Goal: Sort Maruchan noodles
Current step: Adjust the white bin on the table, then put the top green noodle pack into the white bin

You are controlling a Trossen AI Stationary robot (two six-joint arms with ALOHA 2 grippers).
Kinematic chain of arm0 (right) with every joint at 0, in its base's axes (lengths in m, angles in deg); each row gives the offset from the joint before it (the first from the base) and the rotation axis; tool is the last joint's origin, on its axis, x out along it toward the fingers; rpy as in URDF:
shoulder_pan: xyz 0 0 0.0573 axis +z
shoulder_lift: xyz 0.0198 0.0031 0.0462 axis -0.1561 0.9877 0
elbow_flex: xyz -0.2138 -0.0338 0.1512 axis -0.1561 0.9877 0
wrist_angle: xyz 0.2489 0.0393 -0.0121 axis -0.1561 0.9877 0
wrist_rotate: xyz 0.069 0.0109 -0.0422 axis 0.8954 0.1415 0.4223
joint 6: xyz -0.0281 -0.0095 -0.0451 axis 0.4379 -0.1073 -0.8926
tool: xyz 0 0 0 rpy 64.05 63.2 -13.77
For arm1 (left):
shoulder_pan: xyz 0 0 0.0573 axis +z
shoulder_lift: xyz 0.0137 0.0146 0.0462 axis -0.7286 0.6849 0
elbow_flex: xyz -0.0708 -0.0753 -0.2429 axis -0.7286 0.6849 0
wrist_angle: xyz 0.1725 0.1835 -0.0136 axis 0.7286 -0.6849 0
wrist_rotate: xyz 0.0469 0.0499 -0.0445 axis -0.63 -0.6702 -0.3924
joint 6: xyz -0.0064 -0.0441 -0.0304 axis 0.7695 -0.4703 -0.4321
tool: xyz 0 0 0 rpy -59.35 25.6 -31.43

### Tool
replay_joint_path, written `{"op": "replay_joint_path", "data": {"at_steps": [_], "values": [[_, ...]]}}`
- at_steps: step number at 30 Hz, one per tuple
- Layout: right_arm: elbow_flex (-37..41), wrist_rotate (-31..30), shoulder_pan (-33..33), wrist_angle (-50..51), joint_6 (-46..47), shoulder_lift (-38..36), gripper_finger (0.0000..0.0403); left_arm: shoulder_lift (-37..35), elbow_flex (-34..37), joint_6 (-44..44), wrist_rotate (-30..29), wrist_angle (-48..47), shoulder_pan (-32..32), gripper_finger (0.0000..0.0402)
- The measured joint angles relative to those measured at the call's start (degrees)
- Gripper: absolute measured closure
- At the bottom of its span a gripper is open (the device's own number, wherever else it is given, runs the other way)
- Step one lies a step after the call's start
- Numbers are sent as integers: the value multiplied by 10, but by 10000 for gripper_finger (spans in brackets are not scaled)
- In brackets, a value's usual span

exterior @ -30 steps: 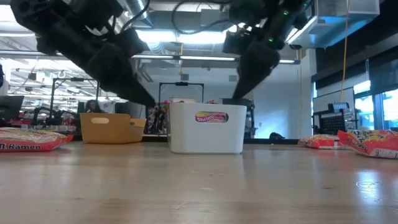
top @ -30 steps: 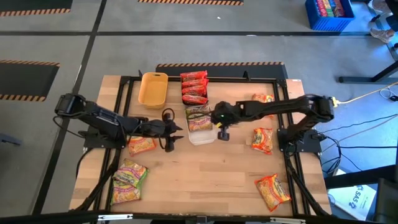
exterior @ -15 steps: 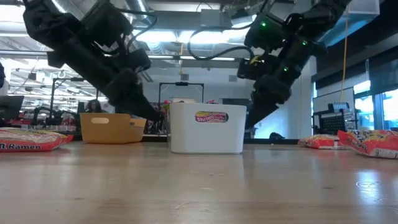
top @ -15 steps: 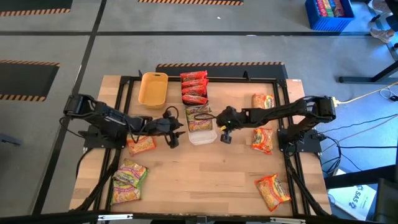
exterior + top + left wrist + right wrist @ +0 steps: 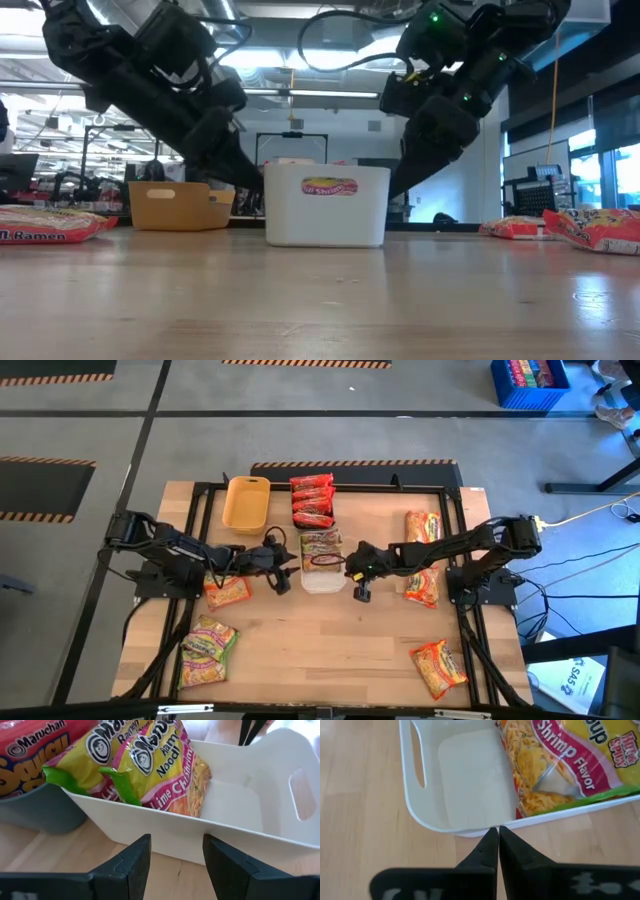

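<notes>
Noodles (image 5: 150, 765) lie in the white tray (image 5: 322, 575). Left hand (image 5: 172, 862), fingers apart, faces its wall. Right hand (image 5: 495, 850), pinched closed, seemingly touches the opposite rim.

The worktop (image 5: 320, 640) is pale wood with a black frame. At its middle a white tray (image 5: 322, 577) holds green-pink packets (image 5: 320, 547) with yellow noodle print and pink lettering bands. Left of it, at the far edge, stands a plain orange-yellow tray (image 5: 246, 503); beside that lie red packets (image 5: 312, 500). Orange-red packets (image 5: 422, 584) lie to the right, green-pink ones (image 5: 206, 648) at the near left. Both arms are black, as are the left tool (image 5: 172, 865) and right tool (image 5: 494, 851). The floor (image 5: 80, 460) is grey with orange-black hazard stripes
</notes>
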Motion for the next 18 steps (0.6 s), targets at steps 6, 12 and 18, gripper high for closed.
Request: {"op": "replay_joint_path", "data": {"at_steps": [6, 12, 18], "values": [[-2, 0, 3, 7, 4, -3, 402, -18, 0, -1, 37, -37, -4, 227], [-40, -40, 22, 82, -9, -49, 402, -111, -56, -5, 51, -214, -41, 227], [-42, -71, 60, 56, -21, -77, 402, -138, -168, 5, 66, -408, -143, 227]]}}
